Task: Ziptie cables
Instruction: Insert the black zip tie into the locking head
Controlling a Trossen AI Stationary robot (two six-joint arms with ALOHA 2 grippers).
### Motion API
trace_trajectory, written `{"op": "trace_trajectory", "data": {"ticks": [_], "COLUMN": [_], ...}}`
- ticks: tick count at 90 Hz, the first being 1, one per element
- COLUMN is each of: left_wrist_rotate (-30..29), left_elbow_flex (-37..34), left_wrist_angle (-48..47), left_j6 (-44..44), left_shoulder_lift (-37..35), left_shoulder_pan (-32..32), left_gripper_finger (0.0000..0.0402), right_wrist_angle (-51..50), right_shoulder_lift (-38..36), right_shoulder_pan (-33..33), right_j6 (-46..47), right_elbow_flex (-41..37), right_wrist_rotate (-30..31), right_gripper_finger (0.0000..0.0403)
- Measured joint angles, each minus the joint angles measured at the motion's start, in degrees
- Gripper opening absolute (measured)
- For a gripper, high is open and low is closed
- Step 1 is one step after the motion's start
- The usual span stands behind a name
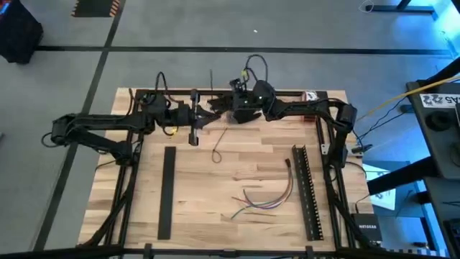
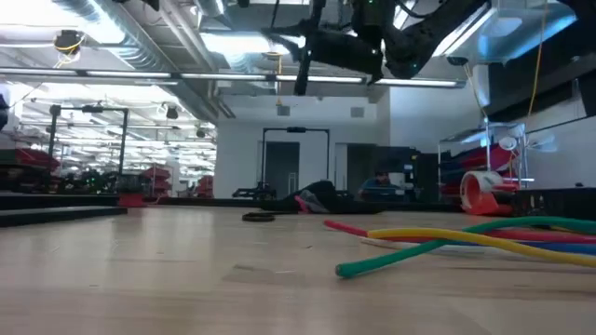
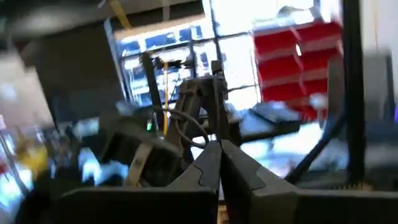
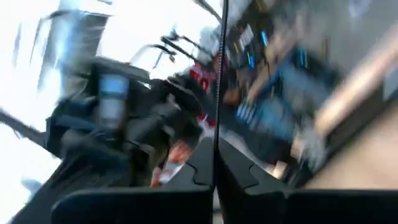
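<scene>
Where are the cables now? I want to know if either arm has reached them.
In the high view the cables lie loose on the table's near right part, just left of the slotted black bar, far from both raised arms.

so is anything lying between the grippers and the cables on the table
Nothing visible blocks the way. Both grippers, left and right, are raised at the far edge of the table, both shut, only the right on a thin strip. The cables lie on bare wood nearer the front; only a small looped strip lies between.
</scene>
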Motion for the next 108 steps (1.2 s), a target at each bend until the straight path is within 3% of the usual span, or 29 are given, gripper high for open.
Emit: {"op": "trace_trajectory", "data": {"ticks": [20,41,57,73,91,108], "left_wrist_rotate": [-6.64,-10.45,-9.85,-8.78,-8.63,-8.6], "left_elbow_flex": [0.0,0.01,0.02,0.02,0.02,0.02], "left_wrist_angle": [5.3,9.0,7.46,-1.04,-7.25,-7.76], "left_j6": [-21.68,-34.1,-31.06,-24.0,-21.29,-18.66], "left_shoulder_lift": [-0.22,-0.31,-0.31,-0.31,-0.31,-0.33], "left_shoulder_pan": [-0.05,-0.02,-0.08,-0.37,-0.37,-0.35], "left_gripper_finger": [0.0,0.0,0.0,0.0,0.0,0.0], "right_wrist_angle": [2.27,1.05,-4.06,-13.65,-17.4,-17.74], "right_shoulder_lift": [-2.29,-2.85,-2.87,-2.93,-2.93,-2.93], "right_shoulder_pan": [-0.18,-0.18,-0.11,-0.57,-0.63,-1.18], "right_j6": [-29.7,-46.6,-43.15,-24.2,-23.1,-20.23], "right_elbow_flex": [0.0,0.0,0.0,0.0,0.0,0.0], "right_wrist_rotate": [-0.11,-0.79,-0.78,-2.45,-3.09,1.54], "right_gripper_finger": [0.0001,0.0001,0.0001,0.0001,0.0001,0.0015]}}
